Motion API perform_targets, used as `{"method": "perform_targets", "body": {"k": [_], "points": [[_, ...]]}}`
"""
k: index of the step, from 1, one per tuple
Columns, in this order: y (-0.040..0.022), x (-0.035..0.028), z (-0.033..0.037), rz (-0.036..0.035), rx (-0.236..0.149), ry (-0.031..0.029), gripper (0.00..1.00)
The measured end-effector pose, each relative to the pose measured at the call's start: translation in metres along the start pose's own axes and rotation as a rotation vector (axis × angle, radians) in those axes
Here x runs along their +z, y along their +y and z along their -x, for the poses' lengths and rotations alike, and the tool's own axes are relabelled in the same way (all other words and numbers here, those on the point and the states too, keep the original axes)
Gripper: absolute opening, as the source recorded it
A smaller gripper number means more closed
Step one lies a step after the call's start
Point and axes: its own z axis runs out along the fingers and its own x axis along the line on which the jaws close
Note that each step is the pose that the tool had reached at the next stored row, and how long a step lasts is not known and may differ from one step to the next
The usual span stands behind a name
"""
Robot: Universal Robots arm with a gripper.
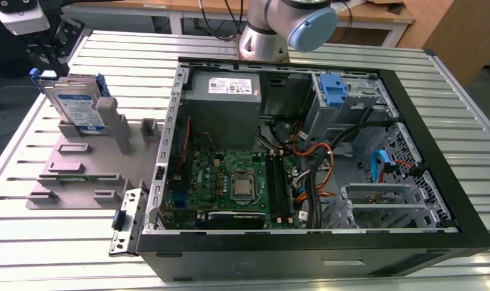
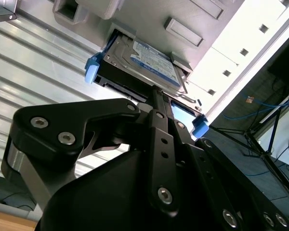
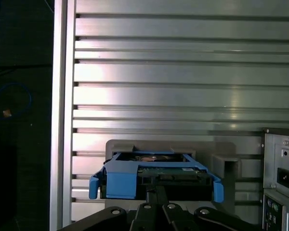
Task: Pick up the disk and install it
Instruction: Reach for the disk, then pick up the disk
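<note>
An open computer case [image 1: 310, 257] lies on a ribbed metal counter [image 1: 43, 248]. Toward the exterior view's left, a grey holder [image 1: 83, 159] on the counter carries the disk [image 1: 77, 106], a silver drive in a blue carrier standing on edge. The gripper [image 1: 53, 60] hangs just above it. In both wrist views its fingers [image 2: 159, 125] are drawn narrow, tips at the disk's [image 3: 154, 171] end edge; they do not pinch it
</note>
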Motion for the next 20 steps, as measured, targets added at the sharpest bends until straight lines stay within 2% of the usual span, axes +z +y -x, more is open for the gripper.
{"method": "perform_targets", "body": {"k": [17, 20], "points": [[0.0, 0.0, -0.0011, -0.0002, -0.001, 0.0, 0.11], [0.0, 0.0, -0.0011, -0.0003, -0.012, 0.0003, 0.11]]}}
